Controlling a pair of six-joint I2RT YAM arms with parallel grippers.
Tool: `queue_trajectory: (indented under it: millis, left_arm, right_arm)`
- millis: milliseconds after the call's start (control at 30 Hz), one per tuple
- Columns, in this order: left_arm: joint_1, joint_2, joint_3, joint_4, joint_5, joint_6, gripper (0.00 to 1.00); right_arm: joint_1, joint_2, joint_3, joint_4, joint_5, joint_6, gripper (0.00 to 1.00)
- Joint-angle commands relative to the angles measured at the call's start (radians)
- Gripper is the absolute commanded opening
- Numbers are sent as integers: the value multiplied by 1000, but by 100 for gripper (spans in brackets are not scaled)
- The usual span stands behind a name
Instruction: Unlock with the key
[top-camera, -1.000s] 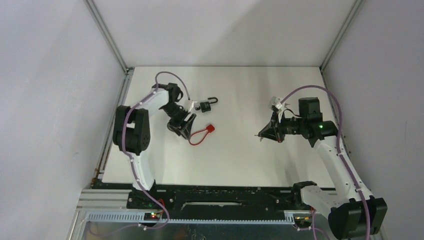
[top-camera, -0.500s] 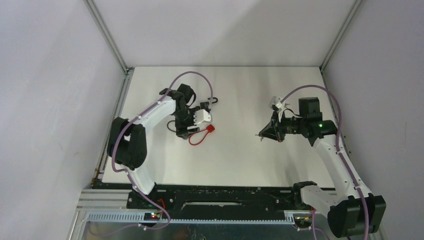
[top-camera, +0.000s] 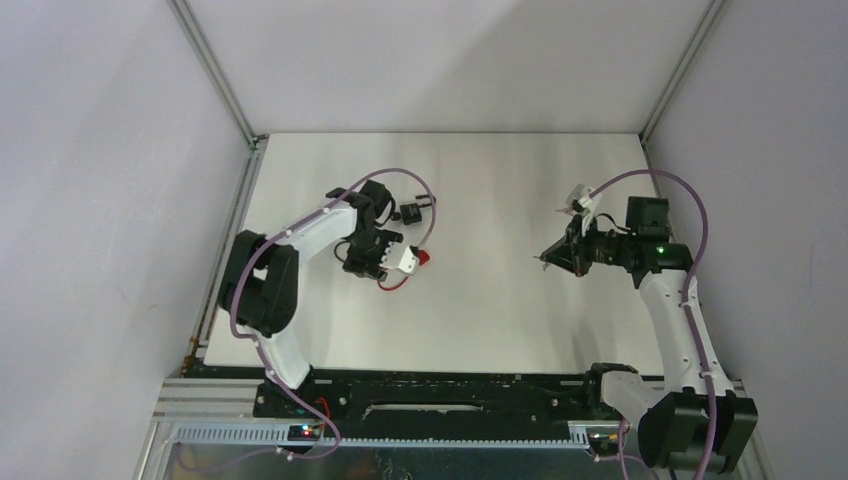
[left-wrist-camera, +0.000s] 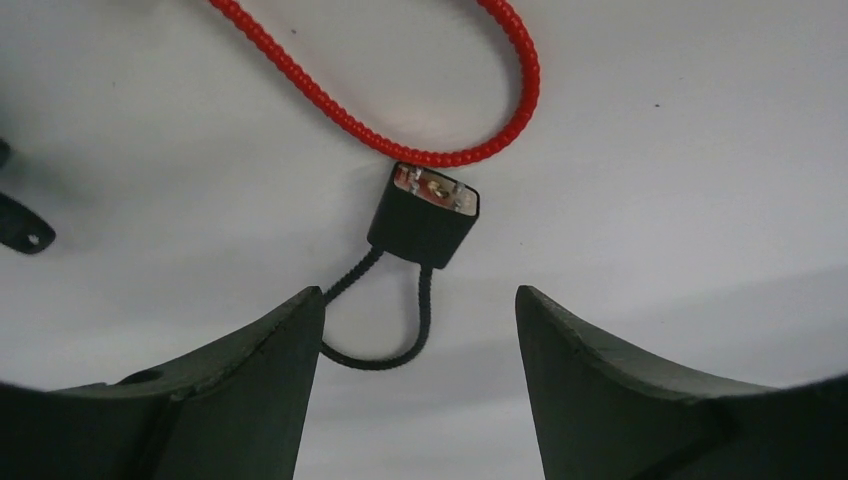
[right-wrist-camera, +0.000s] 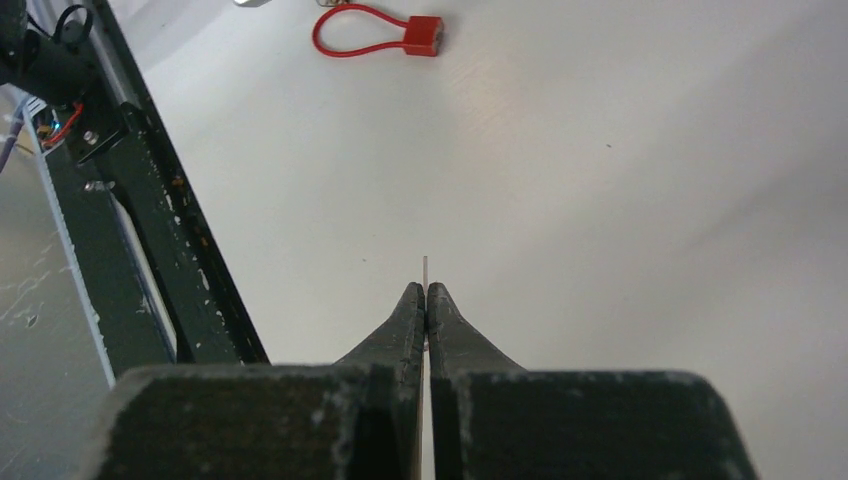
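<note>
In the left wrist view a small black padlock (left-wrist-camera: 424, 215) lies on the table, its black cable loop pointing at my left gripper (left-wrist-camera: 420, 305). That gripper hovers open just short of it, one finger (left-wrist-camera: 250, 385) on either side of the loop and nothing between them. A red cable lock (right-wrist-camera: 424, 35) lies close by; its red loop (left-wrist-camera: 440, 150) curves past the black body. My right gripper (right-wrist-camera: 427, 292) is shut on the key, whose thin blade (right-wrist-camera: 427, 268) pokes out of the fingertips. It hangs over the right half of the table (top-camera: 548, 261).
The top view shows my left gripper (top-camera: 372, 260) over the red lock (top-camera: 423, 258), with a black lock (top-camera: 411, 213) just beyond it. A purple cable (top-camera: 425, 215) arcs over that spot. The black base rail (right-wrist-camera: 150, 220) runs along the near edge.
My left arm has turned its wrist, staying over the locks with its jaws still open. My right gripper has drawn back to the right, still shut on the key.
</note>
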Motion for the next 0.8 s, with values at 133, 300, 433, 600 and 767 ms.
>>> queue_trajectory:
  millis: [133, 300, 433, 600, 767]
  left_arm:
    - [-7, 78, 11, 26, 12, 184, 73]
    - [-7, 99, 8, 50, 33, 203, 71]
    - [-9, 110, -5, 62, 38, 210, 66]
    - [-10, 101, -52, 117, 37, 198, 60]
    - [-10, 101, -49, 117, 54, 158, 53]
  right_arm:
    - [-89, -2, -10, 3, -43, -19, 0]
    - [-107, 10, -11, 3, -39, -19, 0]
    - [-112, 13, -13, 6, -37, -18, 0]
    - [-116, 12, -13, 7, -34, -16, 0]
    - [-117, 12, -13, 5, -40, -16, 0]
